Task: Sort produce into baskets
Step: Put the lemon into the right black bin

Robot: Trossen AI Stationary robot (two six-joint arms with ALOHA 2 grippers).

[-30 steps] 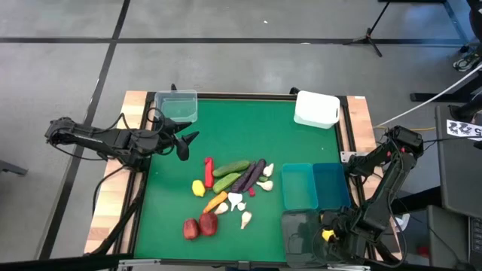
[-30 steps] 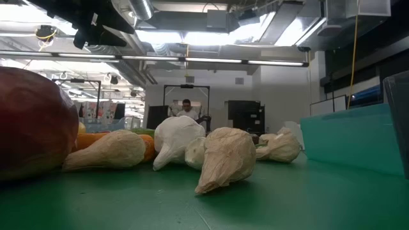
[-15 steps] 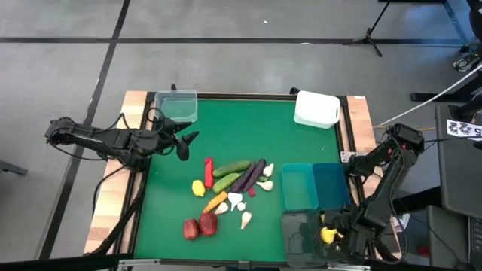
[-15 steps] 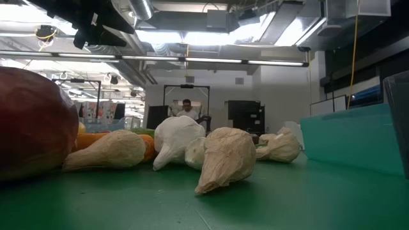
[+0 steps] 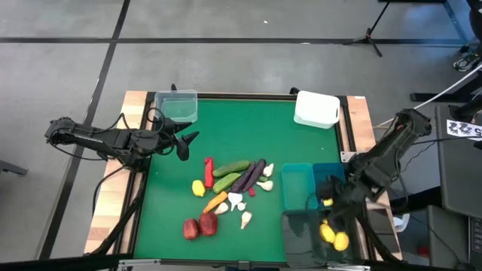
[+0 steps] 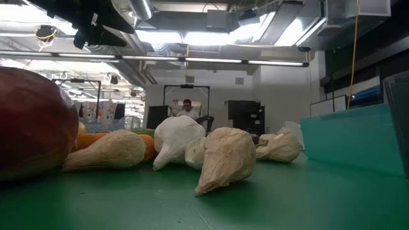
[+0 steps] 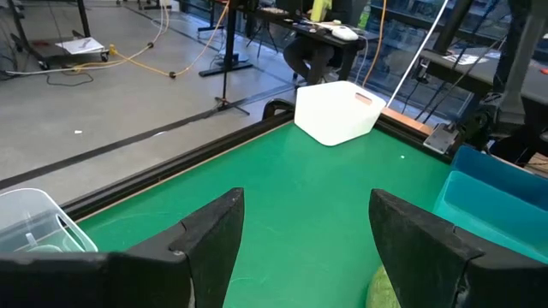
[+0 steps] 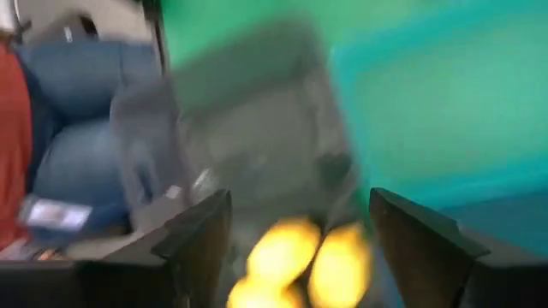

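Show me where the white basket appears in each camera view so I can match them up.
High view: white basket at the green mat's far right corner.
Low view: not in it.
Left wrist view: white basket at the mat's far edge, past the left gripper, which is open.
Right wrist view: not in it.
Shared landmark: the teal basket, nearer than the white one.

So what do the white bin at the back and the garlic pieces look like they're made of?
White bin: opaque moulded plastic, smooth with a slight sheen, rounded corners. Garlic: probably soft plastic or foam, with a matte, wrinkled, papery-looking skin; the exact material is hard to tell.
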